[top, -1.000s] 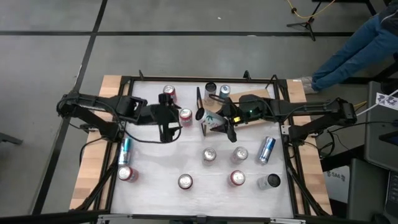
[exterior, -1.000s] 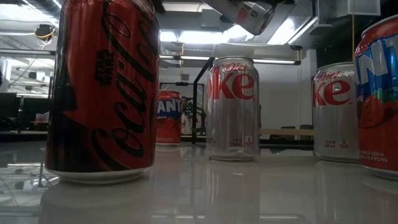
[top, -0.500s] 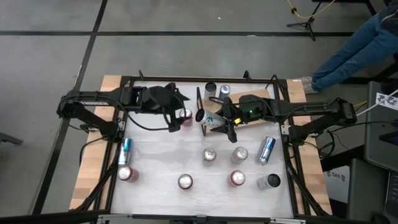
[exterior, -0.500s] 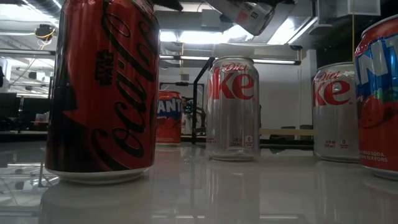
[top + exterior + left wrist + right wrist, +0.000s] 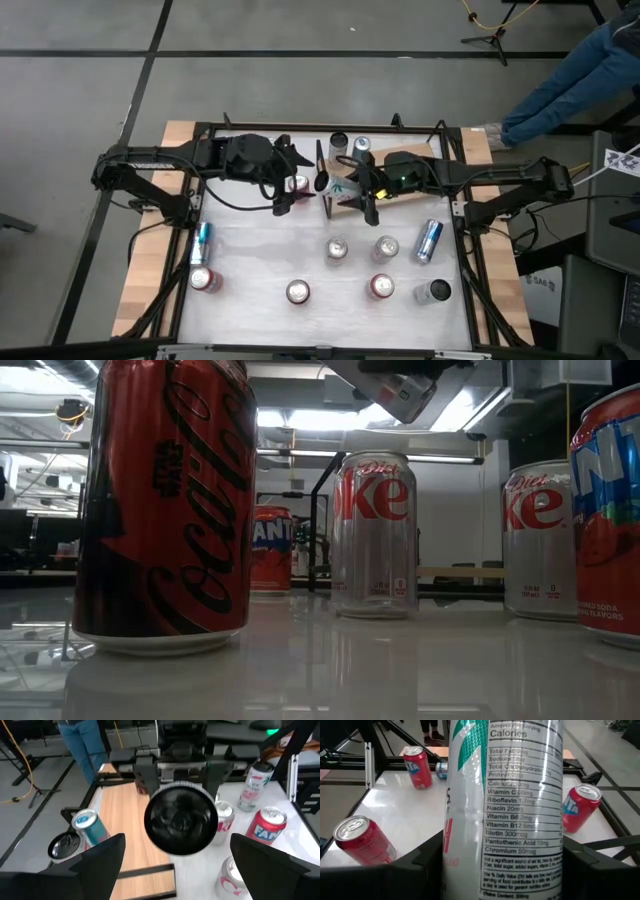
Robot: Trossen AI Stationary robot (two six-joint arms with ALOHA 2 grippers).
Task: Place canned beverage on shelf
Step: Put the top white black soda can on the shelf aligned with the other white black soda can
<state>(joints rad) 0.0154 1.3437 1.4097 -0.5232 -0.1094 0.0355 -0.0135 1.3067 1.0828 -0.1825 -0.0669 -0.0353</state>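
Twelve cans (image 5: pixel 337 248) in the high view: two on the shelf (image 5: pixel 420 152), one held.

Overhead ceiling lights (image 5: pixel 300 420) backlight the low view; near red can (image 5: pixel 165 510) dark, tabletop (image 5: pixel 330 660) glossy with reflections; wrist views soft.

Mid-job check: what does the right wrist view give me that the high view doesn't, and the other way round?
Only the right wrist view shows the nutrition label on the white can clamped in the right gripper, filling the picture.

Only the high view shows the layout: the right gripper holding that can on its side near the shelf, where two cans already stand; the left gripper open nearby, holding nothing; and a person's legs beyond the table.

Both show the held can and red cans standing on the white table.
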